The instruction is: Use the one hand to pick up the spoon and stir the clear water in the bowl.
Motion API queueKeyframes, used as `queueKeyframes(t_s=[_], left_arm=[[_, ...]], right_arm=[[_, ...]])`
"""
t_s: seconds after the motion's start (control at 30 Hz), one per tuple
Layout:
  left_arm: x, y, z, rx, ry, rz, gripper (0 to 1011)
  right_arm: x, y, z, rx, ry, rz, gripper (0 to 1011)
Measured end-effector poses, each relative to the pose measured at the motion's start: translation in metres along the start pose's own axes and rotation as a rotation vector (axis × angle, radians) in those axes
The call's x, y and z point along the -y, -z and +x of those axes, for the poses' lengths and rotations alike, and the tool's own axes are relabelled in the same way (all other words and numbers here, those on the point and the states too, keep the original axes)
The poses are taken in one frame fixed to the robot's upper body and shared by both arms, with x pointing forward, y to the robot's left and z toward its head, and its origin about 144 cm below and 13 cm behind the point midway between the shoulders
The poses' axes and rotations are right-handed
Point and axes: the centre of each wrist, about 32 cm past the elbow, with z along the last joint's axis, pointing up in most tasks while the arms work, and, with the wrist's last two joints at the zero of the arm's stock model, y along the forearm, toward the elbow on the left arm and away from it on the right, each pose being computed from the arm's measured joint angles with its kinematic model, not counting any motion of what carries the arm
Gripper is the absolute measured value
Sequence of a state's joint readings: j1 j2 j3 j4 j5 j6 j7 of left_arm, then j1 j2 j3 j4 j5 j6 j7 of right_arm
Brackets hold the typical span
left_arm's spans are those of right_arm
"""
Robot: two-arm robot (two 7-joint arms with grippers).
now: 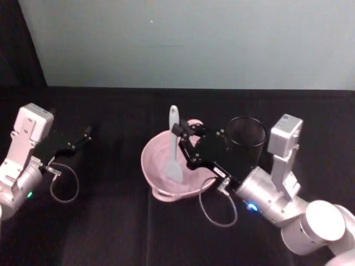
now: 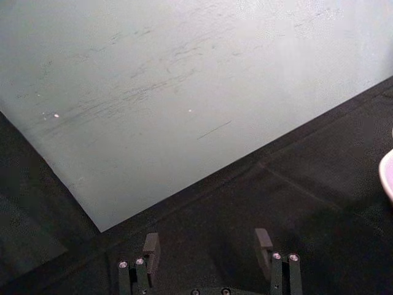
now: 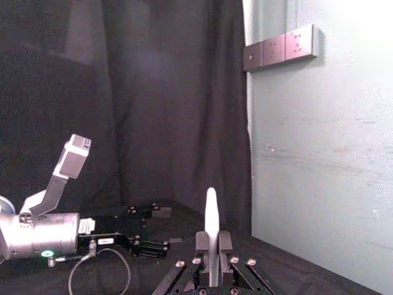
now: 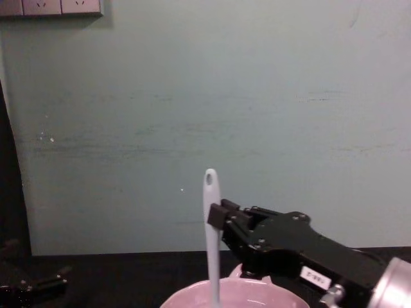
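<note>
On your black table (image 1: pixel 111 227) sits the pink bowl (image 1: pixel 145 158). Your right gripper (image 1: pixel 179 132) reaches over its rim; your left gripper (image 1: pixel 71 143) rests well apart at the left, fingers spread. The right pinches the white spoon (image 1: pixel 173 116) upright, blade down in the bowl.

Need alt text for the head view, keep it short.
The right pincer holds the white spoon roughly upright by its handle, blade down inside the pink bowl at the middle of a black table. A black mesh cup stands beside the bowl on its right; the left pincer hangs apart at the left.
</note>
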State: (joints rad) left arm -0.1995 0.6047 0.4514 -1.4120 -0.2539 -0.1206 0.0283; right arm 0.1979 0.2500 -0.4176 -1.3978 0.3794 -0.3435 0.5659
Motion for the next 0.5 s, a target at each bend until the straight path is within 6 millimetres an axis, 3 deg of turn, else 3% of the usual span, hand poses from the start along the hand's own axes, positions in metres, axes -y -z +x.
queueKeyframes(t_s=[0.5], left_arm=[[0.0,0.0,0.0,0.0,0.0,0.0,1011]], right_arm=[[-0.034,0.015,0.021,0.057,0.048,0.006,107]])
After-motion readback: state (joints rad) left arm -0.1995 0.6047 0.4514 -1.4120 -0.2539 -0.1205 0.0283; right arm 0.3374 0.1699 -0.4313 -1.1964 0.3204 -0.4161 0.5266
